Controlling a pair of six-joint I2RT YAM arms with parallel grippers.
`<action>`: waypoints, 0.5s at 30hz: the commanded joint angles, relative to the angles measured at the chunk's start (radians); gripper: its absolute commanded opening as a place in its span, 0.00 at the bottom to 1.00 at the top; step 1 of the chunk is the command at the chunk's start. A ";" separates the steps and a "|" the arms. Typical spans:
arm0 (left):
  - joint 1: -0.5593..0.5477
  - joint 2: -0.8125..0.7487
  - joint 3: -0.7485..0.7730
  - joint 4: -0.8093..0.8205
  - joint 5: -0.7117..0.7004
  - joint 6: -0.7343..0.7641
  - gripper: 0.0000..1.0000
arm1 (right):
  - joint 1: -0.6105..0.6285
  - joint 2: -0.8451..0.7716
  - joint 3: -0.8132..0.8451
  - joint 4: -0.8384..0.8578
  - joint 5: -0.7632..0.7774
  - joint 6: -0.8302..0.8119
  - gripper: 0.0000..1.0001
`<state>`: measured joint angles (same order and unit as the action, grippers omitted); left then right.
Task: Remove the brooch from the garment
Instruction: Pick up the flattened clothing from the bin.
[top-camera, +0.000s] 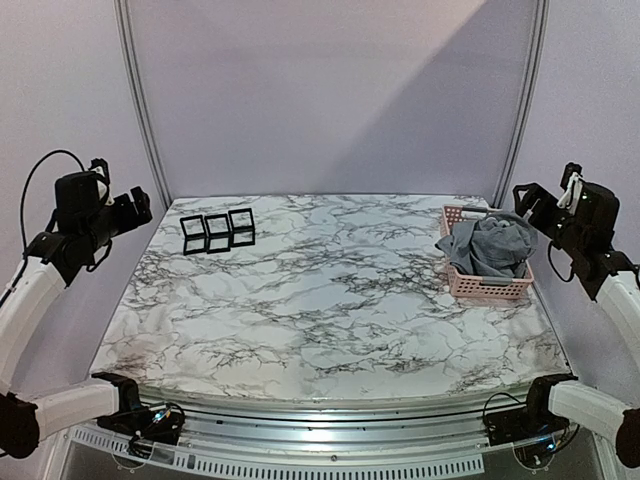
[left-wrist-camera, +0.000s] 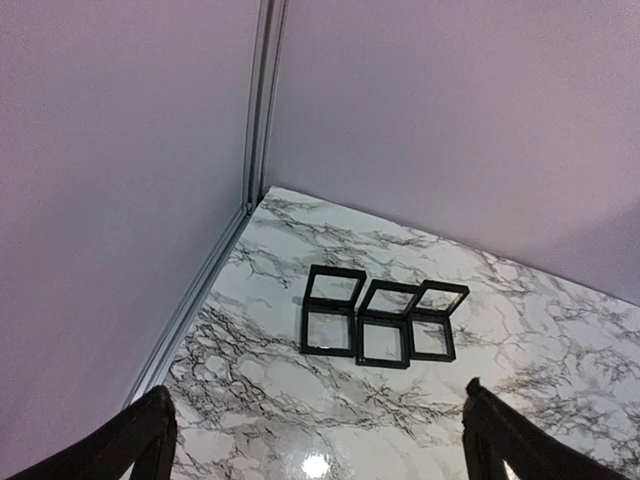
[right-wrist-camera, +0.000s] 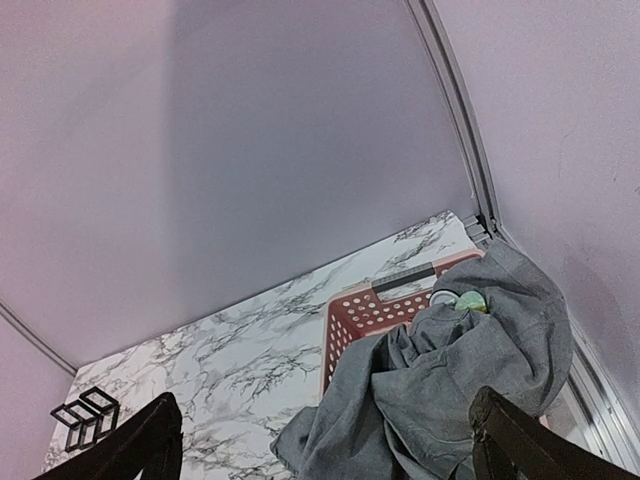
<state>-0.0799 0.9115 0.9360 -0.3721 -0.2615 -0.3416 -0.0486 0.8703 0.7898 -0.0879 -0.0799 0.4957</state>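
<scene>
Garment (top-camera: 497, 243), grey and crumpled, sits heaped in a pink basket (top-camera: 482, 287) at the far right corner of the marbled table (top-camera: 320, 310), spilling over the basket's left rim. From the top camera it is only a rumpled grey mound. The right wrist camera sees more: folds hanging down the basket's perforated side, and a pale green piece (right-wrist-camera: 468, 300) lying at the top of the cloth by the basket's far rim, too small to make out whether it is the brooch. Nothing like it shows from above.

Black frames (top-camera: 218, 230) stand near the far left corner, well apart from the basket. The left wrist camera shows them best: three square cases side by side, each open, its lid tilted up behind it. The right wrist view catches them only as a small dark cluster at its lower left, and the left wrist view shows no basket.

Both arms are raised beyond the table's side edges, white forearms angled upward. The left gripper (top-camera: 138, 207) hangs high off the left edge, tilted down toward the frames, fingers spread wide with nothing between them. The right gripper (top-camera: 527, 197) mirrors it off the right edge, near the basket and aimed at the cloth, fingers likewise spread wide and touching nothing
</scene>
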 joint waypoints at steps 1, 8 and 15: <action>0.010 0.034 0.059 -0.037 0.021 -0.006 1.00 | -0.003 -0.011 0.033 -0.062 -0.015 -0.055 0.99; 0.010 0.090 0.187 -0.115 -0.003 -0.006 1.00 | -0.002 0.066 0.180 -0.221 -0.040 -0.140 0.99; 0.011 0.096 0.104 -0.070 0.034 0.061 1.00 | 0.121 0.306 0.353 -0.432 0.171 -0.115 0.99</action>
<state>-0.0799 0.9905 1.0744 -0.4232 -0.2535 -0.3279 0.0059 1.0534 1.0695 -0.3378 -0.0395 0.3744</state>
